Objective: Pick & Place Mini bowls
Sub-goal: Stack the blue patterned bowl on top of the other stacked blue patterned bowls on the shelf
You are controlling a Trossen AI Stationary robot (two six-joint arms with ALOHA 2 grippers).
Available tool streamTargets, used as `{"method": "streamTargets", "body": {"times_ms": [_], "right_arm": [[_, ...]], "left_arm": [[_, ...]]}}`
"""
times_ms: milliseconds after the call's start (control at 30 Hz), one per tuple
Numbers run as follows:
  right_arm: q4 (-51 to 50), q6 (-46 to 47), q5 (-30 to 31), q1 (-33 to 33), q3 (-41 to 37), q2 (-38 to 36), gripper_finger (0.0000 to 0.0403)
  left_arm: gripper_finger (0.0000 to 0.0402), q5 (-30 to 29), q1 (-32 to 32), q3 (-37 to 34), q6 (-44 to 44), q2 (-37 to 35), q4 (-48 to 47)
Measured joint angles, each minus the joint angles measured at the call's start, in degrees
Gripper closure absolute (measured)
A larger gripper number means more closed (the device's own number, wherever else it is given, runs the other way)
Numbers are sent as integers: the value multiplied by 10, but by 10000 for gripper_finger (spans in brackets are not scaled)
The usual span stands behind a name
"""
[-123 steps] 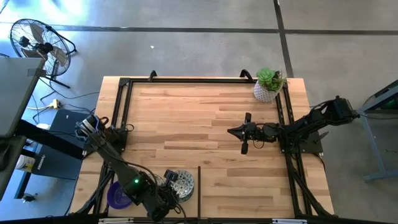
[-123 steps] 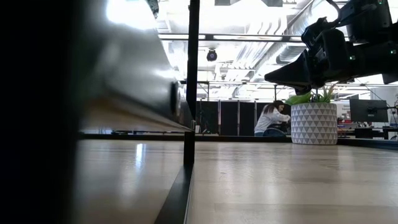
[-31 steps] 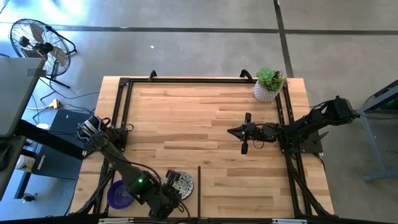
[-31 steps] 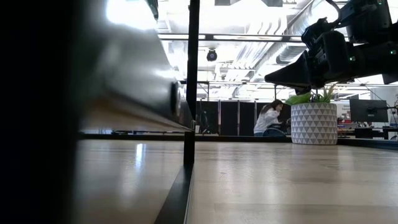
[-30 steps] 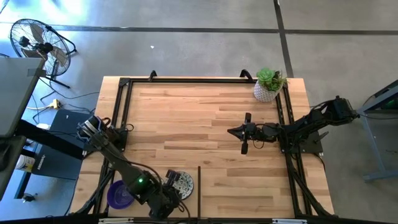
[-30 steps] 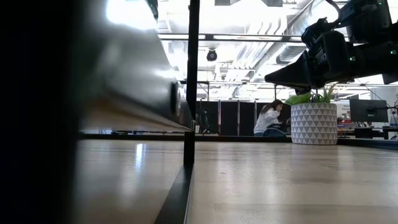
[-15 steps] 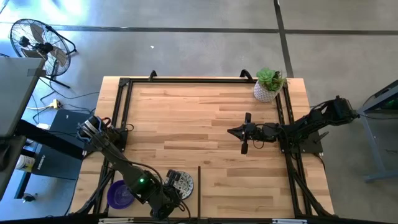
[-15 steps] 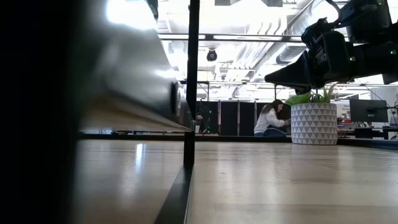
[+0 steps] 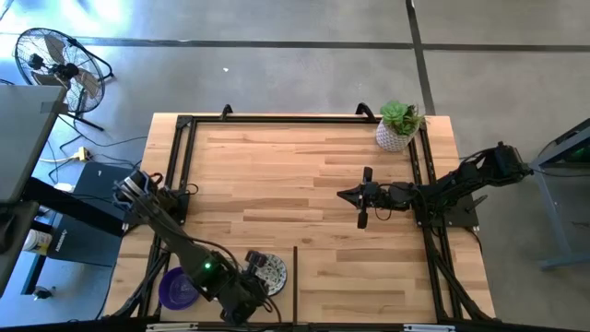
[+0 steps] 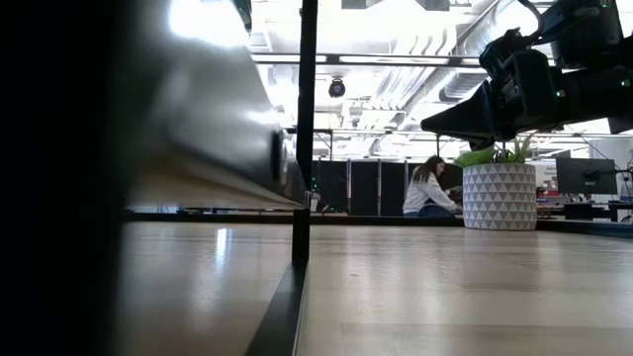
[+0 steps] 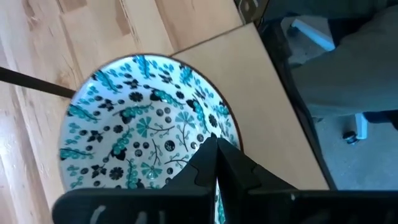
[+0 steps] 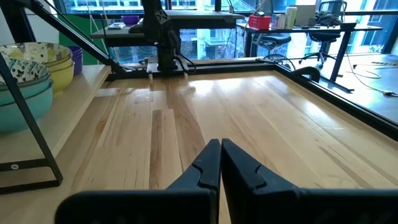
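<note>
A cream bowl with a teal-green floral pattern (image 9: pixel 269 271) (image 11: pixel 143 124) sits near the table's near edge, left of centre. In the right wrist view it tops a stack of teal bowls (image 12: pixel 25 68). A purple bowl (image 9: pixel 175 288) lies further left. My left gripper (image 9: pixel 252 276) (image 11: pixel 216 144) is shut, its tips over the floral bowl's inside close to the rim. My right gripper (image 9: pixel 342 195) (image 12: pixel 219 144) (image 10: pixel 435 124) is shut and hovers above the table's right half, pointing toward the left edge, holding nothing. My left gripper comes at the floral bowl from above, with its shut fingertips (image 11: pixel 208 152) over the patterned inside beside the rim (image 11: pixel 233 127). I cannot tell whether they touch the bowl.
A white patterned pot with a green plant (image 9: pixel 396 129) (image 10: pixel 499 196) stands at the far right corner. A black frame (image 9: pixel 175 175) runs round the table, and a thin black upright (image 9: pixel 295 277) (image 10: pixel 305 129) stands by the bowls. Bare wood (image 9: pixel 277 184) fills the middle. A person (image 10: pixel 427 188) sits far behind.
</note>
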Motion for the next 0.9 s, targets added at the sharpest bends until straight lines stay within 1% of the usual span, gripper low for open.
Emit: {"method": "streamTargets", "body": {"times_ms": [267, 333, 500, 900], "right_arm": [[0, 0, 0, 0, 0, 0, 401], [0, 0, 0, 0, 0, 0, 402], [0, 0, 0, 0, 0, 0, 401], [1, 0, 0, 0, 0, 0, 402]], "left_arm": [[401, 4, 0, 1, 0, -14, 14], [401, 15, 0, 1, 0, -13, 26], [401, 33, 0, 1, 0, -13, 19], [401, 25, 0, -1, 0, -8, 18]]}}
